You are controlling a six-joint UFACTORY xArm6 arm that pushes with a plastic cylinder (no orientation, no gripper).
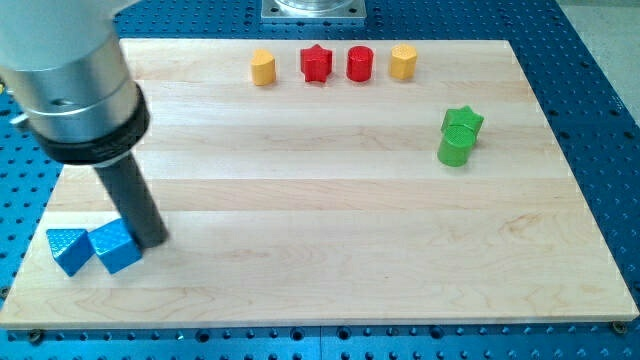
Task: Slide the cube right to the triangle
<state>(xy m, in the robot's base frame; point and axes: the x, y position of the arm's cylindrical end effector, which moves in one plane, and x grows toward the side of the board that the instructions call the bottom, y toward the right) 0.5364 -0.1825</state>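
Two blue pieces sit side by side near the bottom-left corner of the pale wooden board: the blue cube is right up against the blue triangle block, on the triangle's right side, and they look like they're touching. My tip is planted just beside the cube, at its upper-right edge, pretty much in contact with it. It's only a plain dark rod coming down from a fat silver cylinder, so it isn't holding anything, just resting against the cube.

Everything else is well away from that corner. Along the top edge there's a row of four: a yellow cylinder-ish block, a red star block, a red cylinder and another yellow block that looks hexagonal, though I can't be sure of that. Over toward the right edge, about mid-height, a green star block and a green cylinder are bunched together, touching or nearly so. The board itself lies on a blue perforated table.
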